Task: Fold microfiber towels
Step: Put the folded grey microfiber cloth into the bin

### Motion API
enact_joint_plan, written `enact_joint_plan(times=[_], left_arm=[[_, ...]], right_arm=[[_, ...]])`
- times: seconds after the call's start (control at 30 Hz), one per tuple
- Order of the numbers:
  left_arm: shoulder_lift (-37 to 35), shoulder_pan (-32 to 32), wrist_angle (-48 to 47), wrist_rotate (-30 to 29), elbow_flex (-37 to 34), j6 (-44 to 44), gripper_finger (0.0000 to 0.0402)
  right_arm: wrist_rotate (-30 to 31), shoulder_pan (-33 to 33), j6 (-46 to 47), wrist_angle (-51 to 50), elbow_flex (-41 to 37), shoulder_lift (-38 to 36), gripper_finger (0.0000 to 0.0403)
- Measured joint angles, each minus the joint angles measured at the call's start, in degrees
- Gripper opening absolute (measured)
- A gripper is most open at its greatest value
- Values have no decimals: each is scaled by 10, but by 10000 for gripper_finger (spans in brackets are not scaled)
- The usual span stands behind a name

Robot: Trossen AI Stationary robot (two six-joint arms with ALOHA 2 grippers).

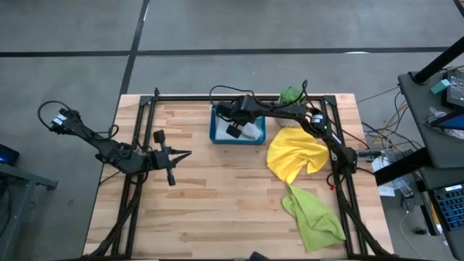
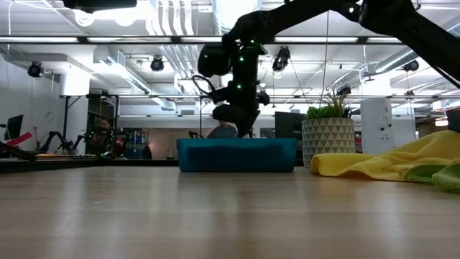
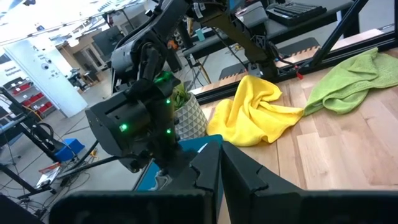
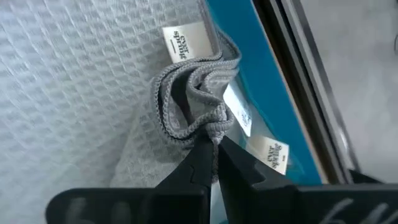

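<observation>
High view shows the right gripper (image 1: 233, 130) pinching the grey towel (image 4: 74, 81) in the teal tray (image 1: 215, 135) at upper center, left gripper (image 1: 183, 154) closed and idle, yellow towel (image 1: 293, 156) and lime green towel (image 1: 313, 214) lying unfolded at right.

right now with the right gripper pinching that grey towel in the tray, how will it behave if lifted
Probably floppy: the grey towel bunches in soft folds at the right gripper, so it would likely hang and drape. Likely light, being a thin waffle-weave cloth. Held only by a corner over the teal tray, it may unfold as it rises.
</observation>
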Motion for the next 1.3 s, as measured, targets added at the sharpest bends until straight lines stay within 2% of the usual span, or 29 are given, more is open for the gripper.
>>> enact_joint_plan(times=[0.53,0.8,0.9,1.1,1.3], left_arm=[[0,0,0,0,0,0,2],[0,0,0,0,0,1,2],[0,0,0,0,0,3,2],[0,0,0,0,0,3,2],[0,0,0,0,0,3,2]], right_arm=[[4,-37,-125,-63,0,-3,9],[17,-43,-195,-59,0,-3,11],[27,-45,-215,-55,0,-3,25],[113,-45,-260,-59,0,-5,66],[82,-45,-262,-60,0,-7,83]])
